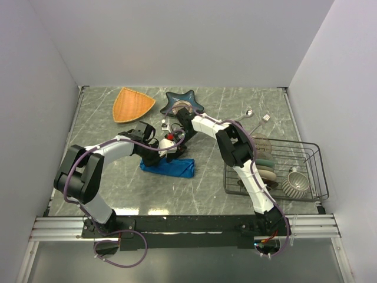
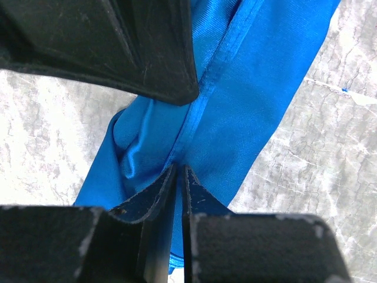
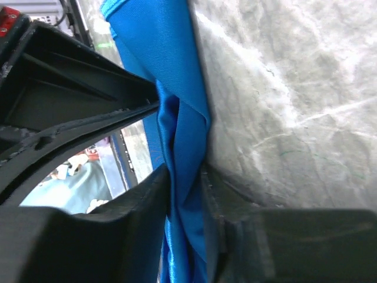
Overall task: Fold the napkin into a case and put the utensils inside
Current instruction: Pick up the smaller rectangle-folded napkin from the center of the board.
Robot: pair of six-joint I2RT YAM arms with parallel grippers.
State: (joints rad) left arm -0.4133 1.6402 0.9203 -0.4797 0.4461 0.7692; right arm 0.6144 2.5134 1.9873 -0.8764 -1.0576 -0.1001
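Note:
The bright blue napkin lies bunched into a narrow strip in the middle of the table, with part of it lifted. Both grippers meet just above it. My left gripper comes in from the left, and in its wrist view the jaws are pinched on a fold of the napkin. From the far side comes my right gripper; its jaws press on a twisted ridge of the napkin. The silver spoon and fork lie at the back right.
An orange triangular dish and a dark star-shaped dish sit at the back. A wire rack at the right holds plates and a ribbed metal bowl. White walls enclose the table.

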